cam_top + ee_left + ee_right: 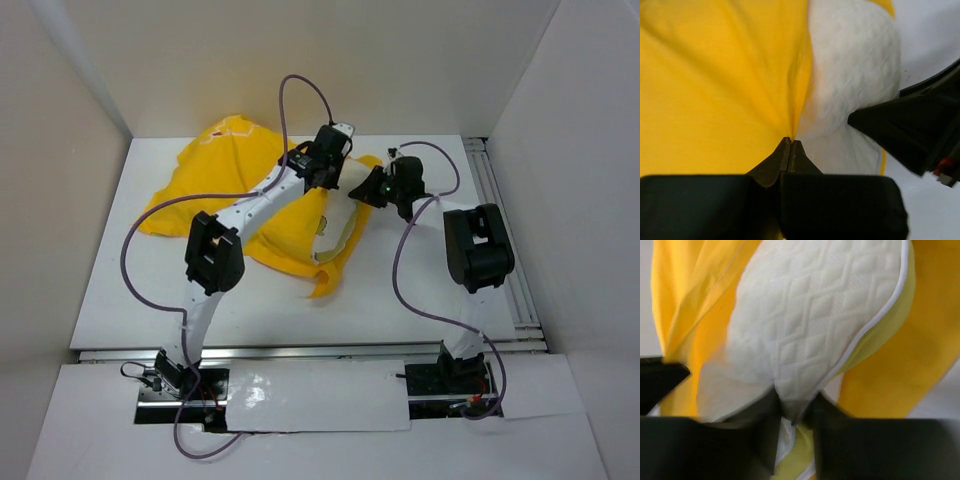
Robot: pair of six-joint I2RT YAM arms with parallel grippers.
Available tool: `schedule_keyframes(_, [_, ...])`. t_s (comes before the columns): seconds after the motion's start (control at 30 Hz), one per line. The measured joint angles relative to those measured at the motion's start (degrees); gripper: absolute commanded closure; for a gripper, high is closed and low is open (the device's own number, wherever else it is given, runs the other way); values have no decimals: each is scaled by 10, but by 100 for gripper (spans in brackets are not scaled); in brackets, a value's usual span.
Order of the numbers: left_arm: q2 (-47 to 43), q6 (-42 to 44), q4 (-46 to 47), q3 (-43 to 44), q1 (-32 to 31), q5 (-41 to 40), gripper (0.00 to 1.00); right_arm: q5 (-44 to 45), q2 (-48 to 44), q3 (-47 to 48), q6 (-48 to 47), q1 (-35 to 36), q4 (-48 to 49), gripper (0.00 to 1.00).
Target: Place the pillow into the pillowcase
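Observation:
The bright yellow pillowcase [215,190] lies crumpled over the back left and middle of the table. The cream-white quilted pillow [338,228] lies partly inside its right-hand opening. My left gripper [322,168] is shut on the pillowcase's edge [767,80], right beside the pillow [850,70]. My right gripper [378,190] is closing on the pillow's end [810,320], with yellow cloth [900,365] on both sides of it. Part of the pillow is hidden under my arms in the top view. A faint white print shows on the pillowcase.
White walls enclose the table on the left, back and right. A metal rail [505,240] runs along the table's right edge. Purple cables [160,215] loop over the left and right arms. Bare table surface [400,300] lies in front of the cloth.

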Motion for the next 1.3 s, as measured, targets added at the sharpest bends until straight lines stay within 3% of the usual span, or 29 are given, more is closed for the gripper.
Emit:
schedule_keyframes(0.2, [-56,5,4,-3,-5,0,100,-31,3,-3,-4,17,79,100])
schedule_keyframes(0.37, [-111,5,-1,-17,-12,26,100,-50,-36,-63,-39,40,171,100])
schedule_keyframes(0.57, [-173,4,-18,-48,-21,66,100,-69,-77,-98,-75,85,327,100])
schedule_keyframes(0.77, [-185,-1,-39,-50,-33,44,100,-81,-37,-54,-67,110,422,100])
schedule_keyframes(0.9, [-209,-3,-37,-93,-35,43,100,-90,-8,-48,-58,109,424,99])
schedule_keyframes(1.0, [-223,-13,-38,-116,-35,42,100,-94,-2,-51,-61,109,399,79])
schedule_keyframes(1.03, [-224,-15,-40,-120,-35,41,99,-94,-3,-53,-65,109,389,66])
schedule_keyframes(1.2, [-221,-29,-53,-125,-41,35,83,-68,-52,-89,-78,97,257,28])
schedule_keyframes(1.27, [-216,-31,-55,-125,-45,27,67,-52,-85,-94,-76,87,165,16])
schedule_keyframes(1.3, [-212,-33,-55,-125,-47,26,37,-41,-104,-94,-76,81,113,13])
